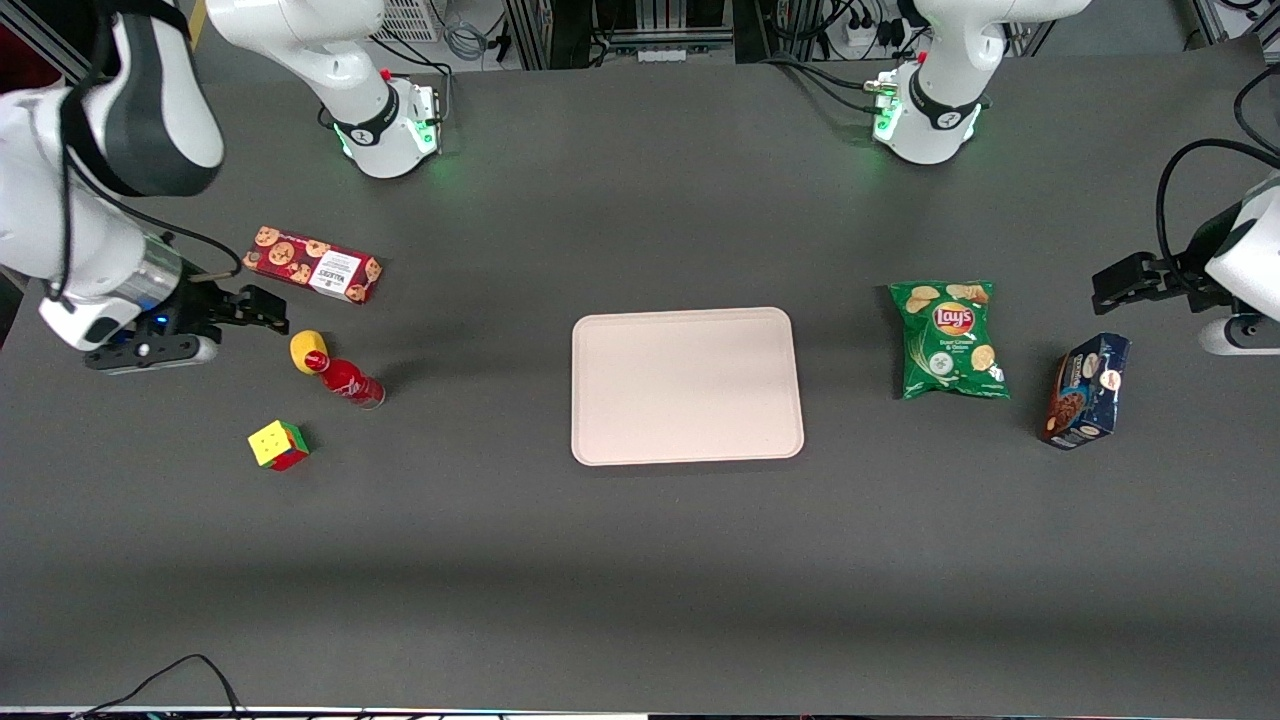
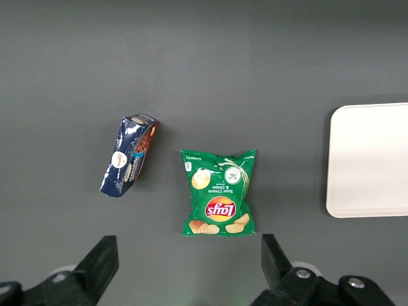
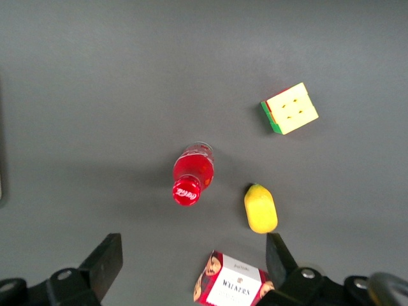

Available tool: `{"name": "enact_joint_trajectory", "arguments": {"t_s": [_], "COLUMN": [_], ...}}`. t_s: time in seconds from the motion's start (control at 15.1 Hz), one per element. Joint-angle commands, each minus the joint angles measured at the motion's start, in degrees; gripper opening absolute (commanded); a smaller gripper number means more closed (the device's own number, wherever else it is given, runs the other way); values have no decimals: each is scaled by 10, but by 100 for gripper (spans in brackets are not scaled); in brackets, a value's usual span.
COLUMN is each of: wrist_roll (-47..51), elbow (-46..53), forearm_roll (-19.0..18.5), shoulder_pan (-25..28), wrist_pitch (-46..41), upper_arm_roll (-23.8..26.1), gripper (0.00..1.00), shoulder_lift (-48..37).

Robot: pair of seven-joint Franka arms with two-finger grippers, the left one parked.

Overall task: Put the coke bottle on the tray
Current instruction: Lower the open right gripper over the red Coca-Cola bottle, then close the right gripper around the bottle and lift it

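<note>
The coke bottle [image 1: 350,381] has a red label and red cap and stands on the dark table toward the working arm's end. Its cap is next to a yellow lemon-like object [image 1: 308,350]. It also shows in the right wrist view [image 3: 191,175], with the cap facing the camera. My right gripper [image 1: 272,312] is open and empty. It hovers above the table, a little farther from the front camera than the bottle, which lies clear of its fingers [image 3: 105,262]. The pale pink-beige tray [image 1: 687,385] lies empty at the table's middle, and its edge shows in the left wrist view [image 2: 373,159].
A red cookie box [image 1: 313,265] lies close by the gripper and also shows in the right wrist view [image 3: 233,287]. A puzzle cube [image 1: 278,445] sits nearer the front camera than the bottle. A green Lay's bag [image 1: 950,340] and a dark blue box [image 1: 1087,390] lie toward the parked arm's end.
</note>
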Motion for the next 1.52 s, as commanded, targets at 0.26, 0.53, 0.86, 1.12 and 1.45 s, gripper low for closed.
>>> {"name": "enact_joint_trajectory", "arguments": {"t_s": [0.26,0.53,0.86,1.12,1.45], "wrist_roll": [0,0,8,7,8], "elbow": [-103,-116,-117,-117,-117], "forearm_roll": [-16,-16,-16,-16,-16], "shoulder_pan": [4,5,9,9,9], "wrist_pitch": [180,231,235,233,230], "upper_arm_roll": [3,7,14,14,16], "gripper": [100,100,100,63,0], "shoulder_lift": [44,76,84,83,79]}}
